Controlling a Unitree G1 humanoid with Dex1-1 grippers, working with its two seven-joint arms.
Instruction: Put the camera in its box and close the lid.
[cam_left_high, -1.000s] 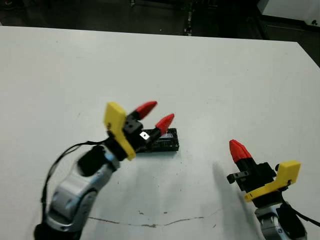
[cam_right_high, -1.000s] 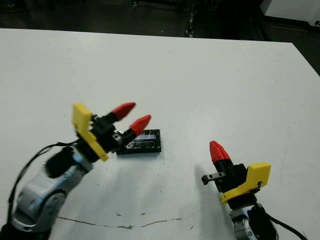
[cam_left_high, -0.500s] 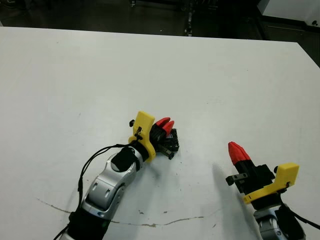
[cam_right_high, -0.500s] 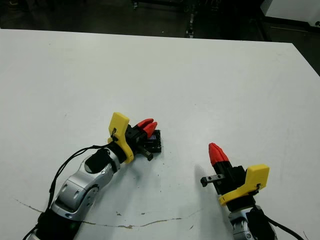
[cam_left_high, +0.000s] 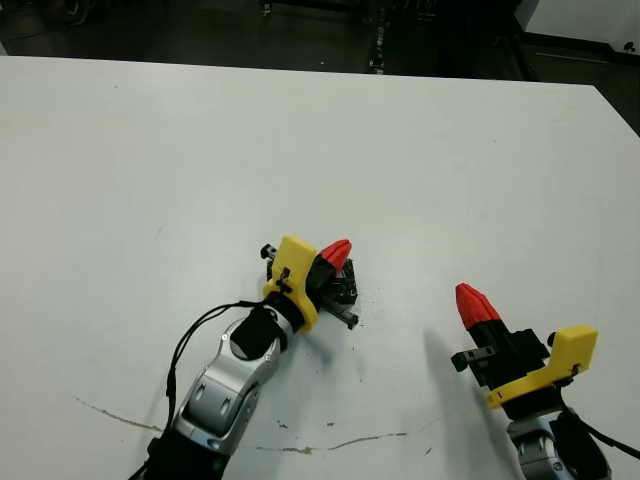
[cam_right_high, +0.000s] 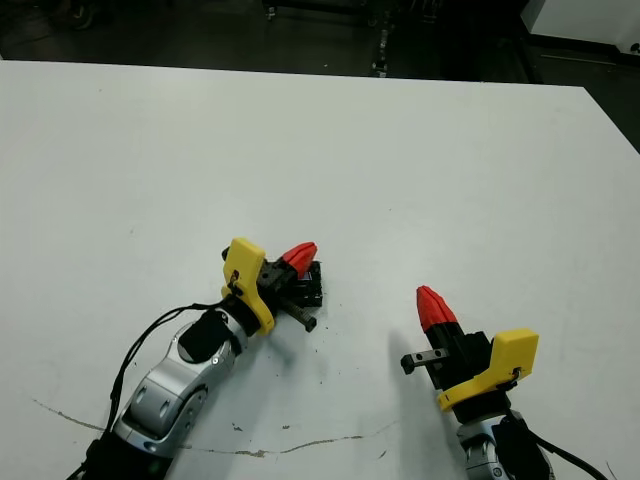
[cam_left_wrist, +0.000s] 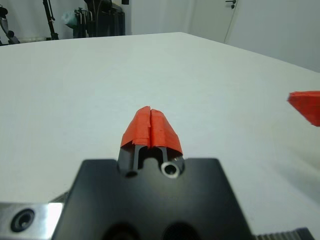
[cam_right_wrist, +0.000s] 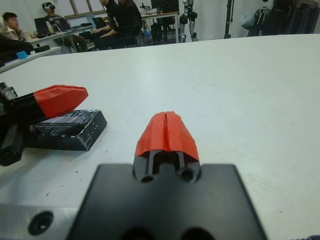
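Lid (cam_right_wrist: 67, 129), black with silvery crinkled patches, lies flat on the white bench (cam_left_high: 420, 150), near the middle of the bench's near half. Whether the box sits beneath it cannot be told; neither the tray nor the camera shows in any view.

Left pincer (cam_left_high: 336, 254) rests over the lid's near-left part, its red tips pressed together with no gap between them, as the left wrist view confirms (cam_left_wrist: 151, 127). Nothing is held between the fingers. The right wrist view shows the tip sitting just above the lid's top face; actual contact cannot be confirmed. A yellow bracket (cam_left_high: 294, 280) stands on the left wrist.

Right pincer (cam_left_high: 476, 304) is well apart from the lid, to the right and nearer the robot, above bare bench. Its red fingers (cam_right_wrist: 167, 132) are closed tip to tip and grip nothing.

People sit at desks beyond the bench in the right wrist view (cam_right_wrist: 117, 20).
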